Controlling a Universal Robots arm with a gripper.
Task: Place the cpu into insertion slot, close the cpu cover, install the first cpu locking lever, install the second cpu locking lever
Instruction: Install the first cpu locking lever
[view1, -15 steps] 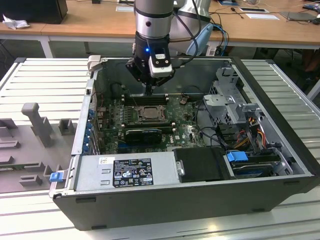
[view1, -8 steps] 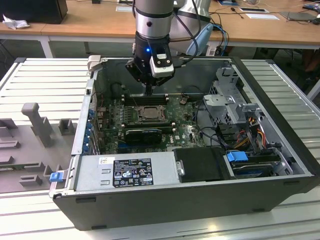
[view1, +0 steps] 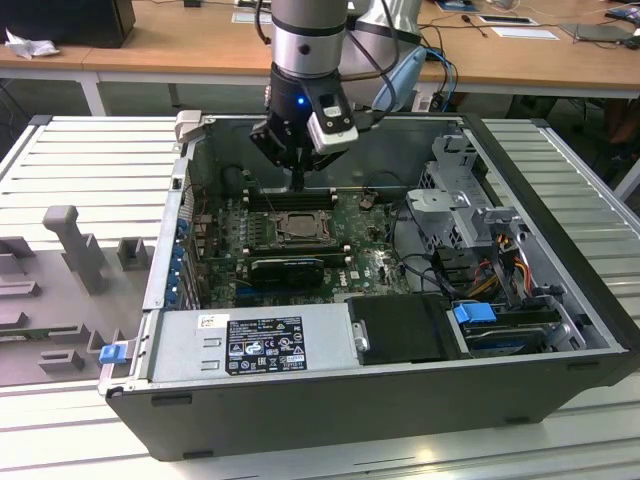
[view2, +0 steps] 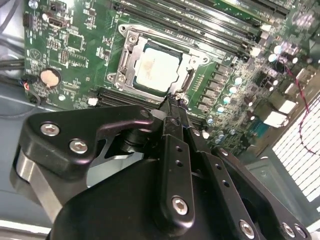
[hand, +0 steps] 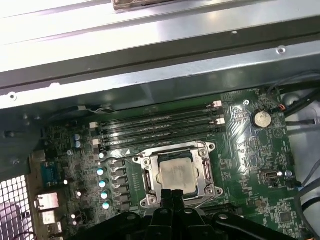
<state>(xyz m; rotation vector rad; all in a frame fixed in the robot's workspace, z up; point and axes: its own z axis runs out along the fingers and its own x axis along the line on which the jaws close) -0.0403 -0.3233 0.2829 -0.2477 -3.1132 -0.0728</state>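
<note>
The cpu (view2: 157, 67) lies flat in the insertion slot (view2: 120, 77) on the green board, pale metal face up. The silvery cpu cover (view2: 131, 50) is folded down around it, and the chip shows through its square cut-out. In the first wrist view the cpu (hand: 176, 172) sits inside the cover (hand: 150, 175). A thin lever rod (hand: 122, 156) runs out from the socket's edge. My gripper (view2: 172, 102) is shut with nothing between its fingers, its tip just over the socket's rim. From outside, the gripper (view1: 298, 185) hangs above the socket (view1: 298, 230) in the open case.
Long black memory slots (hand: 155, 127) run beside the socket, with a coin battery (hand: 261, 118) nearby. The case holds a power supply (view1: 250, 345), a black shroud (view1: 405, 330) and a drive cage (view1: 470, 200) with cables. Grey fixtures (view1: 70, 240) stand at the exterior view's left.
</note>
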